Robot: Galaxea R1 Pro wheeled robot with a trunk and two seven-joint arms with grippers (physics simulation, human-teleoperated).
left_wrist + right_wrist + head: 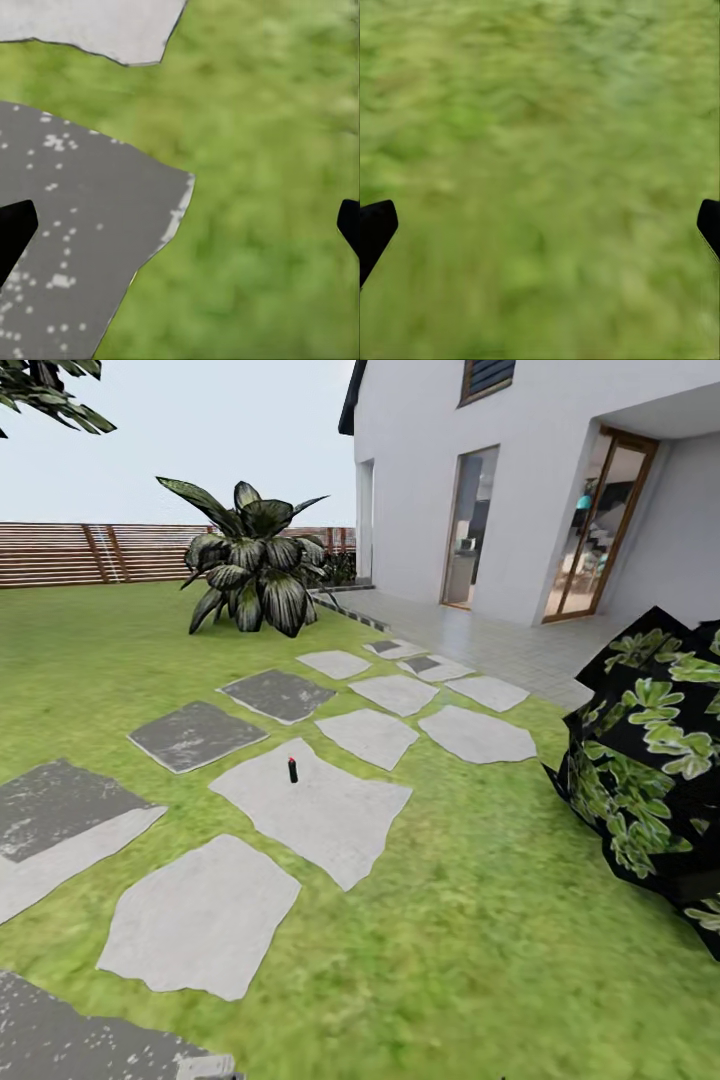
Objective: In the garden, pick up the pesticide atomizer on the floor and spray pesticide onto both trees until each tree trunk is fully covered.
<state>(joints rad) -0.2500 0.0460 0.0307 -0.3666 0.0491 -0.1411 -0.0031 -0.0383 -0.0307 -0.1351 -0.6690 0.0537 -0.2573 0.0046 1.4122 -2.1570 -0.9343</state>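
Note:
The pesticide atomizer (pixel 293 770) is a small dark bottle with a reddish top. It stands upright on a pale grey paving stone (pixel 320 810) in the middle of the lawn, some way ahead of me. Dark green leaves (pixel 50 400) hang into the top left corner of the head view; the tree trunks are out of view. My left gripper (pixel 180 225) is open over a dark speckled stone (pixel 75 225) and grass, holding nothing. My right gripper (pixel 540 225) is open above bare grass, far from the bottle.
Grey stepping stones (pixel 195 735) lead toward the white house (pixel 520 480) and its tiled terrace. A broad-leaved striped plant (pixel 255 565) stands at the back. A round dark bush (pixel 650 760) blocks the right side. The slatted wooden fence (pixel 90 552) closes the lawn.

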